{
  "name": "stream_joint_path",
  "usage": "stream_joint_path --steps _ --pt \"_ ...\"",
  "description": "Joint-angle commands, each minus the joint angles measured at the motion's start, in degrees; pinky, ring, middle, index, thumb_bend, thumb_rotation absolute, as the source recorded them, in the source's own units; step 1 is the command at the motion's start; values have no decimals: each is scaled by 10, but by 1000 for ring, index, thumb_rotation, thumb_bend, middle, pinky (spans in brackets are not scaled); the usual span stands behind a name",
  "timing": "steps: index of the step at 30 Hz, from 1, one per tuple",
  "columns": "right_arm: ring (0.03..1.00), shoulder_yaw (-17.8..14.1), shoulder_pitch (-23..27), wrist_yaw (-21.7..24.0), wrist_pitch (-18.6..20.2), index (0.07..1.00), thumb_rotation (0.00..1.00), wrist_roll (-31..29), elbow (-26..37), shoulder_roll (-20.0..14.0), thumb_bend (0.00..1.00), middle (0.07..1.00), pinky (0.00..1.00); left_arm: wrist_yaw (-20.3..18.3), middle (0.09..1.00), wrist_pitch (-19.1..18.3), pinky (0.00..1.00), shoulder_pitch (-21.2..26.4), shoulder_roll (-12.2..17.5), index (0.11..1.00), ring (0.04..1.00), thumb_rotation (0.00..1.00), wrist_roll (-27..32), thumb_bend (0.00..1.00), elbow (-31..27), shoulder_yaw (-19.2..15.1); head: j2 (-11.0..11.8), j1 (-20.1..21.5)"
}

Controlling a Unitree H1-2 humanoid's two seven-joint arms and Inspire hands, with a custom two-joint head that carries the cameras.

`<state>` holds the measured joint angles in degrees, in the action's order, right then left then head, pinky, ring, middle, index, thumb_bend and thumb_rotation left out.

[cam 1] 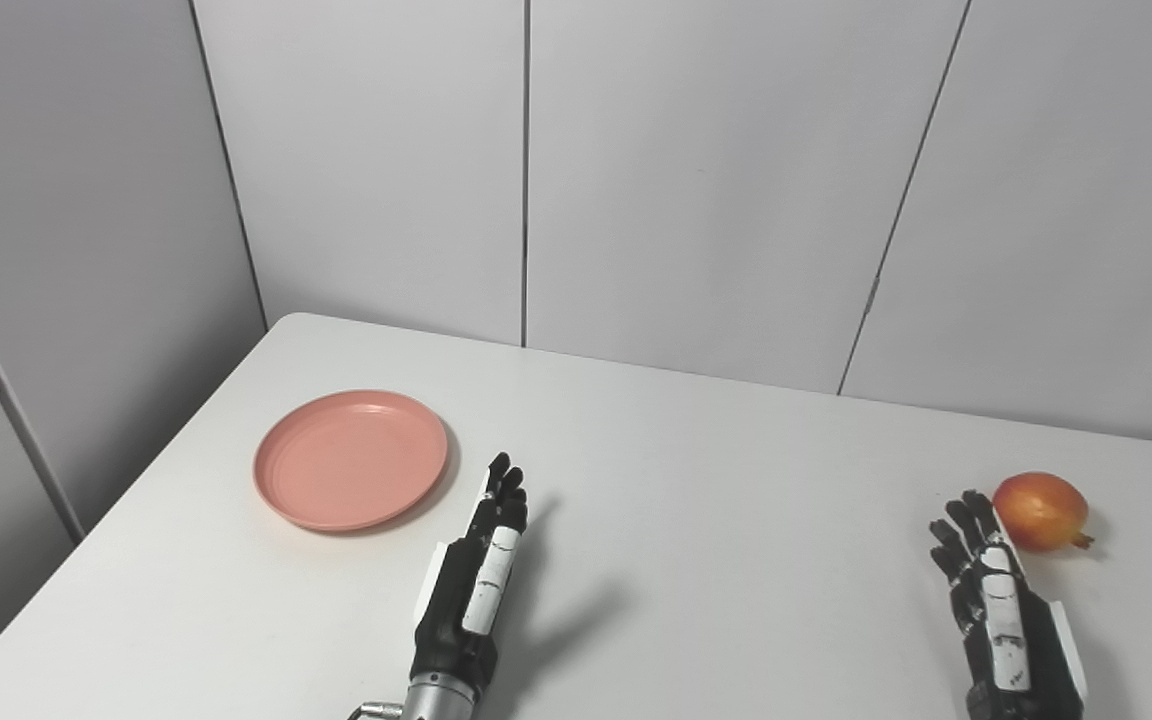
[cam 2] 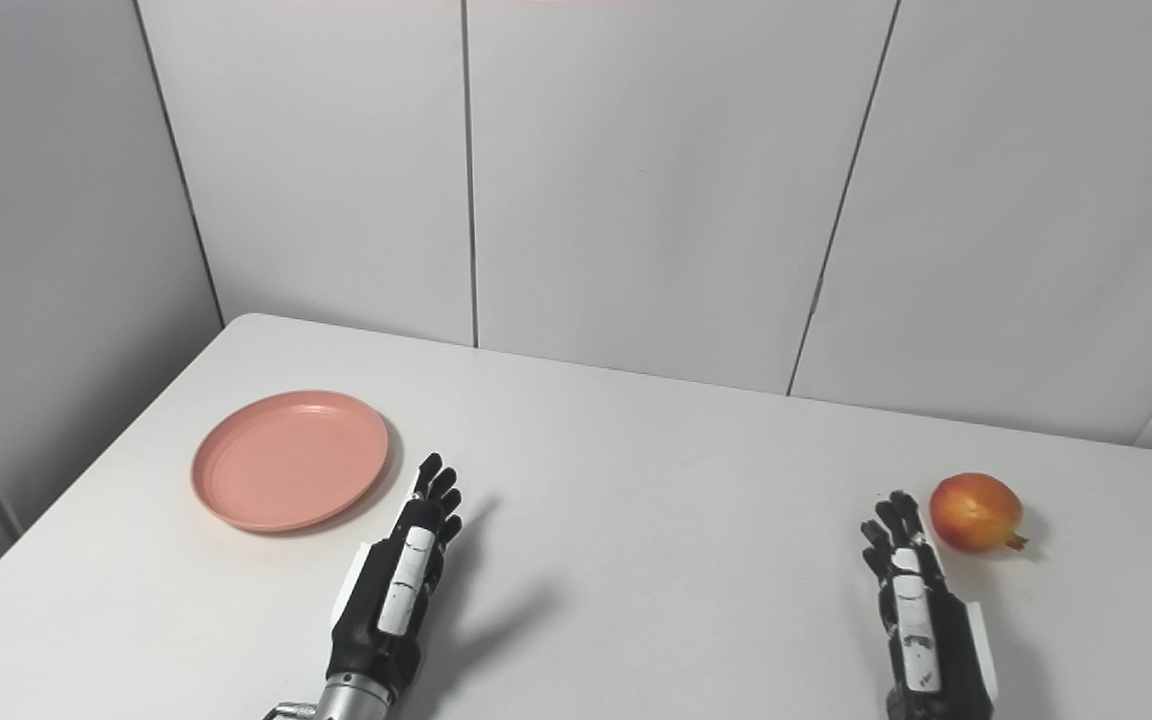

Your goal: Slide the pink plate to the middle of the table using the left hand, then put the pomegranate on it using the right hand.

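Plate [cam 1: 351, 459] lies left on table [cam 1: 696, 480], pomegranate [cam 1: 1041, 511] far right.

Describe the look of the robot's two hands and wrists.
Both the left hand and right hand are black with black fingers, each with a white strip along the back and white trim at the sides. The left wrist ends in a silver metal cuff.

Smooth white tabletop [cam 1: 696, 480] with a rounded far-left corner, pushed up against pale grey wall panels. On the left part, a round, shallow pink plastic plate [cam 1: 351, 459], lying flat, nothing in it. Over on the far right, a round red-and-yellow pomegranate [cam 1: 1040, 511], lying on its side with the small crown pointing right. Plate and fruit well apart, bare white surface between them.
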<state>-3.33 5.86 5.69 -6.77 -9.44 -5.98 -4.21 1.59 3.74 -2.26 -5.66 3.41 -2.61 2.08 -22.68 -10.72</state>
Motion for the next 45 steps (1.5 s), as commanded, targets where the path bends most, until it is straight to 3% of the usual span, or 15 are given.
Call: stream_joint_path --steps 1,12,19,27,34,40,45 --pt "928 2 -24 7 -33 953 912 1 -43 4 799 950 964 -5 1000 20 1000 -19 1 1000 1000 889 3 736 36 -2 5 -2" --pt "928 -1 -20 12 -38 953 894 -5 -54 6 808 953 966 -8 1000 30 1000 -15 1 1000 1000 866 11 701 50 -5 8 -2" --pt "936 2 -25 11 -36 955 893 -3 -47 10 825 961 978 -9 1000 24 1000 -21 6 1000 996 873 14 762 37 -6 5 6" --pt "923 6 -40 15 -15 949 896 -8 -16 10 830 949 964 -15 989 -54 1000 -7 12 1000 982 864 44 810 -43 -9 -3 9" --pt "916 12 -45 15 0 940 891 -6 -5 8 804 942 954 -10 984 -151 1000 47 11 1000 974 869 51 833 -128 -17 -3 10" --pt "901 15 -43 11 5 935 879 -1 -5 9 800 944 940 -15 972 -218 1000 111 37 980 961 812 68 868 -158 -40 1 10" --pt "899 16 -42 8 16 938 852 -1 -2 12 811 948 939 -36 947 -264 968 159 82 960 939 820 99 878 -168 -63 3 12"
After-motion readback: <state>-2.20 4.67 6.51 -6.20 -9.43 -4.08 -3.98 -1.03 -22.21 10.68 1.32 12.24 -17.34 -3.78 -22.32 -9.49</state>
